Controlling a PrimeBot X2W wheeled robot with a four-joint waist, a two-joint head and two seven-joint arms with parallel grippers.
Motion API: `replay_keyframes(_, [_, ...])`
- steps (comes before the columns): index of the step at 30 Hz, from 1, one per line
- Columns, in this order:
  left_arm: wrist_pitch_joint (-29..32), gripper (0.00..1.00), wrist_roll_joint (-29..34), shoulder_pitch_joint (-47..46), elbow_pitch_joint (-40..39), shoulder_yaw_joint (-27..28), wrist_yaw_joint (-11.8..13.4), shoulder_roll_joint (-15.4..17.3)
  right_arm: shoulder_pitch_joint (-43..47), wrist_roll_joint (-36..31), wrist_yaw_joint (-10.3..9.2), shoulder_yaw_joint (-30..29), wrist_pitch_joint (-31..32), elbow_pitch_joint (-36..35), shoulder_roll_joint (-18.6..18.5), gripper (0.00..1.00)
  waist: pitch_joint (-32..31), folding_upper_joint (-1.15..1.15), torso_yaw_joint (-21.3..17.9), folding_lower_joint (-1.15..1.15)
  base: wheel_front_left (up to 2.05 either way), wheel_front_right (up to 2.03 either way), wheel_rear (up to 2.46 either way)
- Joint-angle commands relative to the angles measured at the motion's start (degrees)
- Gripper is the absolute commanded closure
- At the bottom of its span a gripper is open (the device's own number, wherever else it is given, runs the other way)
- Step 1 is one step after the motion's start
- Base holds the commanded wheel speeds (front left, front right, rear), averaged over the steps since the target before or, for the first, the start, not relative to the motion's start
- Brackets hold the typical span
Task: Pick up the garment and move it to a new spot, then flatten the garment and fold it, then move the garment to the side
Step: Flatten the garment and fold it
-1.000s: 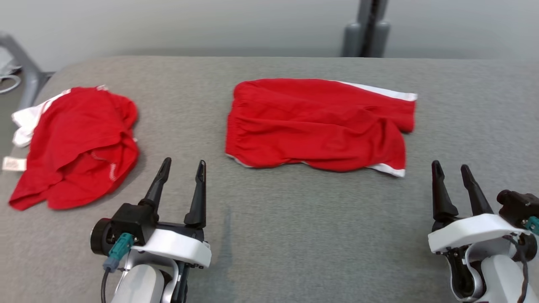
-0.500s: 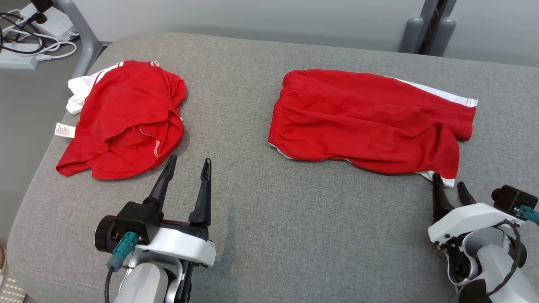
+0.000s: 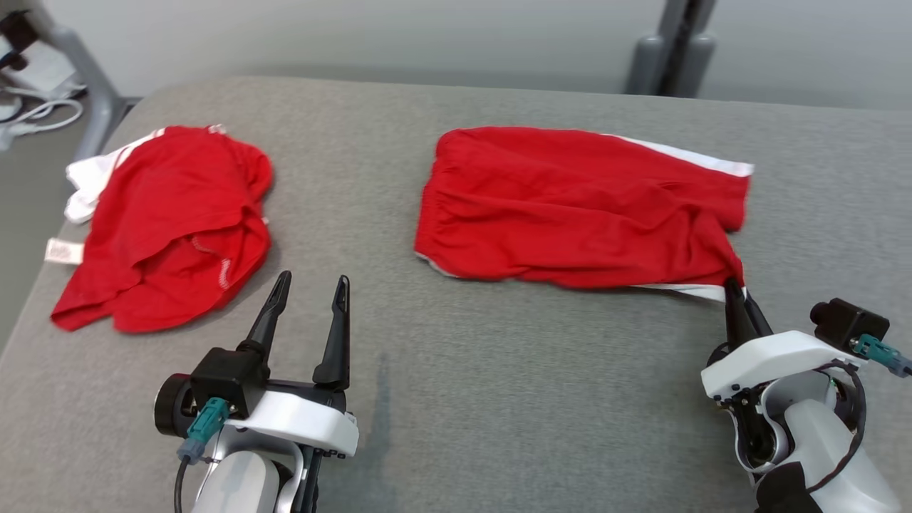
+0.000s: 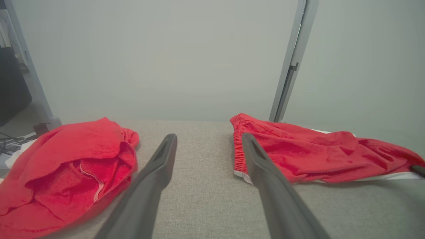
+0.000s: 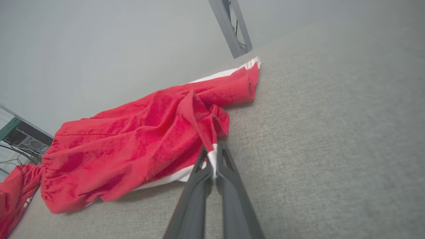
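The garment (image 3: 570,206), red shorts with white side stripes, lies spread on the grey padded table (image 3: 499,392), right of centre. My right gripper (image 3: 734,288) is shut on its near right corner, pinching the white hem. In the right wrist view the garment (image 5: 132,146) rises in a fold toward the right gripper (image 5: 214,156), whose fingers are pressed together on the fabric. My left gripper (image 3: 310,281) stands open over bare table, holding nothing. In the left wrist view, the left gripper (image 4: 207,139) points between the garment (image 4: 315,156) and a second cloth.
A second red garment (image 3: 171,221) with white trim lies crumpled at the table's left edge, and shows as the second red garment (image 4: 66,159) from the left wrist. A grey post (image 3: 673,50) stands behind the table. Cables (image 3: 28,114) lie on the floor at far left.
My right gripper has reached the shorts' near right corner and shut on the hem. The head camera has shifted. The left gripper stays open in place.
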Motion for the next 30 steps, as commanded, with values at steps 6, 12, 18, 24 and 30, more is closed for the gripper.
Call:
replay_keyframes(6, [-0.1,0.0,-0.3,0.6,0.2,0.5,0.0,0.2,4.5,1.4,-0.01,1.4,5.3,-9.5,-2.4,1.0,-3.1,0.0,-7.4,0.0,0.0,0.0,0.0])
replay_keyframes(12, [-0.1,0.0,-1.3,1.3,0.5,-0.4,0.6,0.2,10.5,0.4,-0.01,1.5,16.3,-17.3,-3.4,1.0,-4.8,0.0,-10.6,0.0,0.0,0.0,0.0])
replay_keyframes(18, [-0.1,0.0,-2.0,1.8,0.8,-1.1,1.3,0.2,17.1,-1.6,-0.01,-2.8,24.0,-25.2,-2.9,1.0,-5.3,0.0,-11.9,0.0,0.0,0.0,0.0])
replay_keyframes(24, [-0.1,0.0,-2.1,1.2,1.5,-1.9,1.0,0.2,19.5,-6.7,0.0,-7.2,23.6,-29.5,-1.2,0.0,-5.0,0.0,-11.6,0.0,0.0,0.0,0.0])
replay_keyframes(30, [-0.1,0.0,-2.5,0.5,2.9,-2.1,0.5,0.2,18.7,-8.9,0.0,-4.7,15.4,-36.1,-0.4,0.0,-4.1,0.0,-11.8,0.0,0.0,0.0,0.0])
